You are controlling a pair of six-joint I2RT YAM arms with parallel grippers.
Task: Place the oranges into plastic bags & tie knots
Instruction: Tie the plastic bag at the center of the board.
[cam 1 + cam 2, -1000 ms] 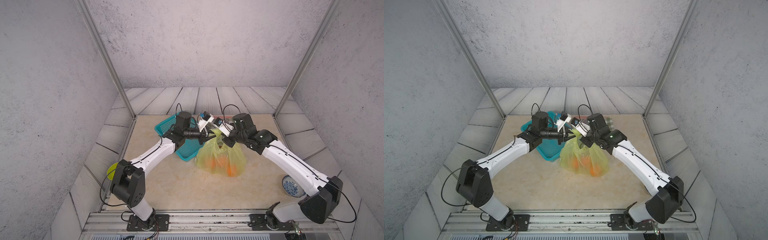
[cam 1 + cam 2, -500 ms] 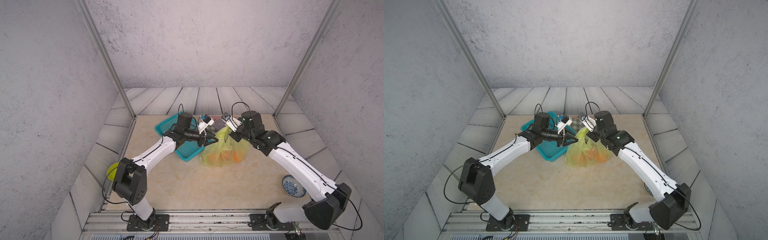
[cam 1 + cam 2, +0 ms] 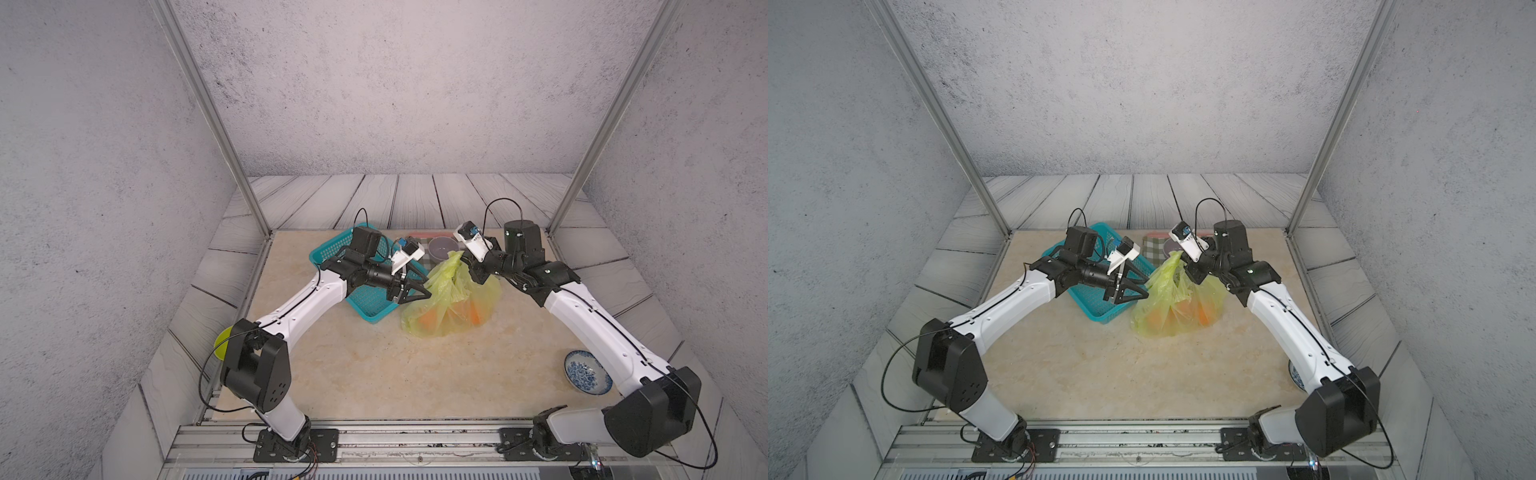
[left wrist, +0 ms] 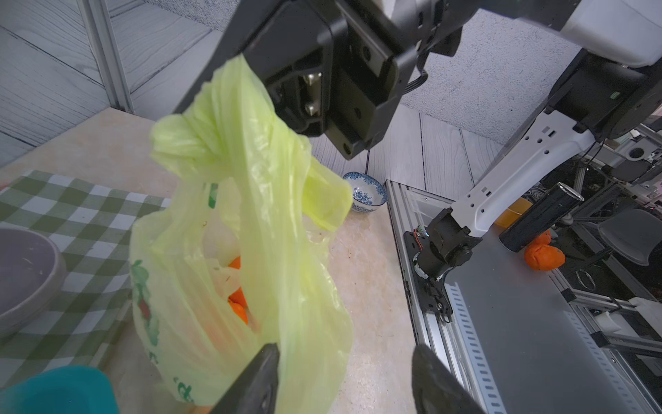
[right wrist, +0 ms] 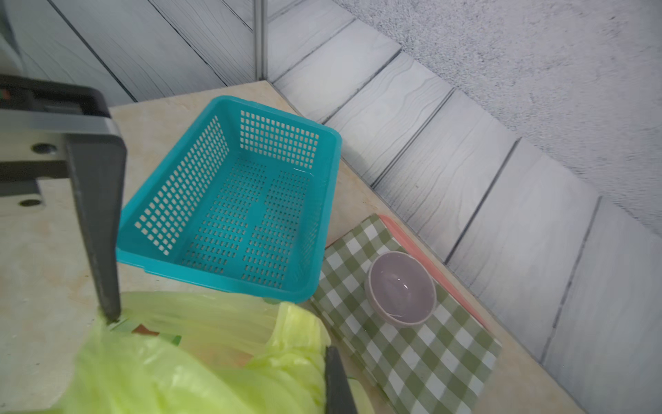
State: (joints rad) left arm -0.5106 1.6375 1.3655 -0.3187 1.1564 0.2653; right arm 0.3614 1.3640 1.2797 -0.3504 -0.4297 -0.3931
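Yellow-green bag (image 3: 451, 305) with oranges (image 3: 434, 318) inside, on bench (image 3: 374, 374).
Stands mid-bench, just beside teal basket (image 3: 365, 299); top bunched and twisted. Right claw (image 3: 468, 266) clamped on bag's upper end. Left claw (image 3: 428, 285) wide, at bag's side, gripping nothing. Bag print green and red, too blurred to read. Grey bowl (image 5: 401, 286) on check cloth (image 5: 422, 344) behind.
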